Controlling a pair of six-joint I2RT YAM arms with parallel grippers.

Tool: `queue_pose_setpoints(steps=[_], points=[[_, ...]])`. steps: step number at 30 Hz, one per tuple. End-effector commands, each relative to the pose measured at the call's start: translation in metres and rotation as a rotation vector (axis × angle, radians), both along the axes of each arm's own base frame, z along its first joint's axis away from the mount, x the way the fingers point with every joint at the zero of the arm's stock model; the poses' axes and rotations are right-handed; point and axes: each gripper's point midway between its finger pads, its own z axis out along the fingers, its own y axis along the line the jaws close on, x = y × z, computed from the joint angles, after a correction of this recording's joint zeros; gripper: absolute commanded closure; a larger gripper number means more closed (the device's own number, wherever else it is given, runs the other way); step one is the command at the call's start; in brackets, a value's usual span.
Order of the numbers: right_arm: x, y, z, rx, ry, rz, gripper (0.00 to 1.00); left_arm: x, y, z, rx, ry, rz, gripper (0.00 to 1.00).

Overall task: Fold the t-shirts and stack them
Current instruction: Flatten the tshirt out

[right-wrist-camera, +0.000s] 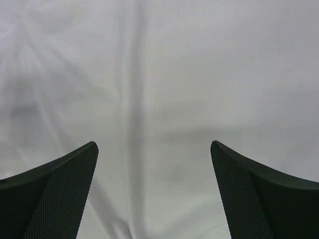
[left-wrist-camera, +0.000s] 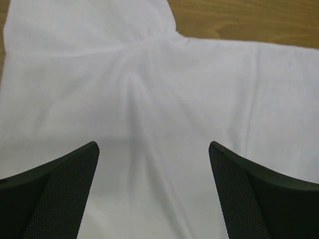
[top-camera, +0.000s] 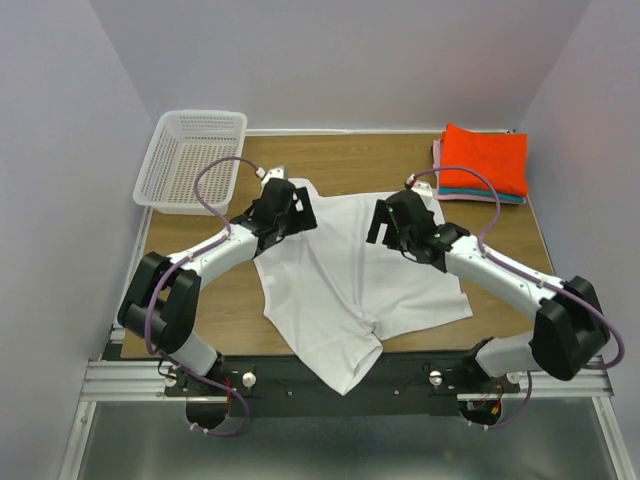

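Note:
A plain white t-shirt (top-camera: 345, 275) lies spread and wrinkled across the middle of the table, its lower part hanging over the near edge. My left gripper (top-camera: 288, 207) hovers open over its far left corner, by a sleeve. My right gripper (top-camera: 388, 222) hovers open over its far right part. In the left wrist view the open gripper (left-wrist-camera: 153, 147) has only white cloth (left-wrist-camera: 149, 89) below it, with nothing between the fingers. The right wrist view shows its open gripper (right-wrist-camera: 153, 145) above plain white cloth (right-wrist-camera: 164, 74). A stack of folded shirts (top-camera: 484, 160), orange-red over teal and pink, sits at the back right.
A white plastic mesh basket (top-camera: 190, 160) stands at the back left corner, partly over the table's edge. Bare wooden table (top-camera: 340, 160) shows behind the shirt and beside it on the left. Purple-grey walls close in on three sides.

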Motion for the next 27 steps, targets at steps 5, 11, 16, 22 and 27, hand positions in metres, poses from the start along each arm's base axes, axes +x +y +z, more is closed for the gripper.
queue_pose_setpoints(steps=[5,11,16,22,27], points=[[0.044,-0.048,-0.058,-0.172,0.157,-0.112,0.0,-0.049,-0.001,-0.057,0.005,0.12,-0.055,0.02],[0.06,-0.065,-0.085,-0.198,0.232,-0.141,0.0,-0.03,0.02,-0.075,0.12,0.159,0.011,0.02],[0.07,-0.086,-0.107,-0.221,0.288,-0.186,0.0,-0.009,0.044,-0.1,0.154,0.224,0.056,0.02],[0.085,-0.081,-0.116,-0.195,0.314,-0.17,0.0,0.029,0.048,-0.102,0.185,0.248,0.045,0.02],[0.093,-0.084,-0.124,-0.208,0.329,-0.167,0.0,0.063,0.062,-0.113,0.242,0.283,0.053,0.02]])
